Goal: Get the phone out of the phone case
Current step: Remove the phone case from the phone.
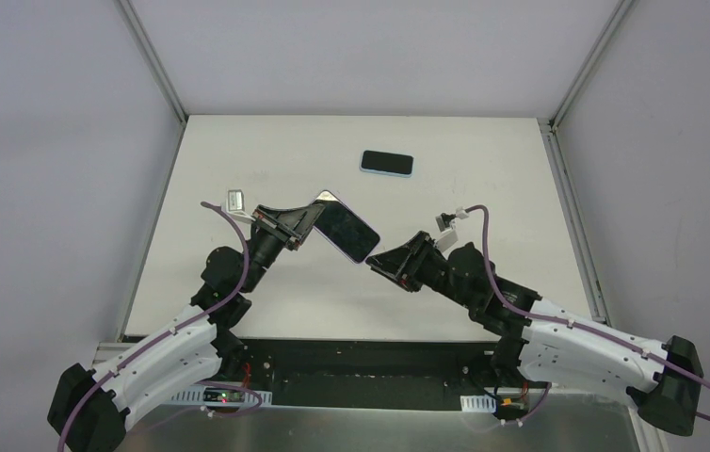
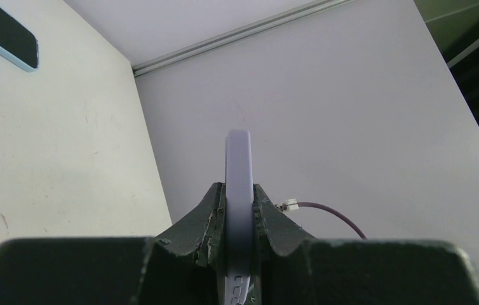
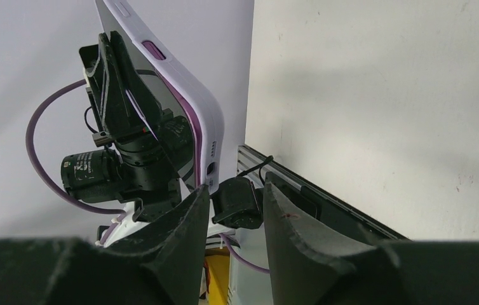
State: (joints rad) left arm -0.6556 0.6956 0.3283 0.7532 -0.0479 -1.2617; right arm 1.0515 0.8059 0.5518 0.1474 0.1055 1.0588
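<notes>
The left gripper (image 1: 312, 219) has the phone (image 1: 347, 233) up off the table (image 1: 483, 217), roughly in the middle of the workspace between the two arms. Its jaws are pinched on one end of the lilac case (image 2: 239, 166). From the left wrist you look straight along the case's rounded edge, which stands between the two fingers (image 2: 206, 213) with both pads pressed against it. The phone sits in its case. From above the dark screen faces up with the lilac rim showing around it, and the whole thing slants from far-left down toward near-right.

The right gripper (image 1: 377, 257) is at the phone's free end, by the near-right corner. Its jaws stand apart with a modest gap and nothing lies in that gap. From the right wrist, the case's lower corner hangs just above the tip of one finger (image 3: 183, 229). I can't tell whether it touches. A purple side button shows on the case's edge in that view, and the left gripper is seen behind, clamped on the far end.

A second phone (image 1: 387, 163), dark with a pale blue rim, lies flat on the table farther back, well apart from both grippers.
</notes>
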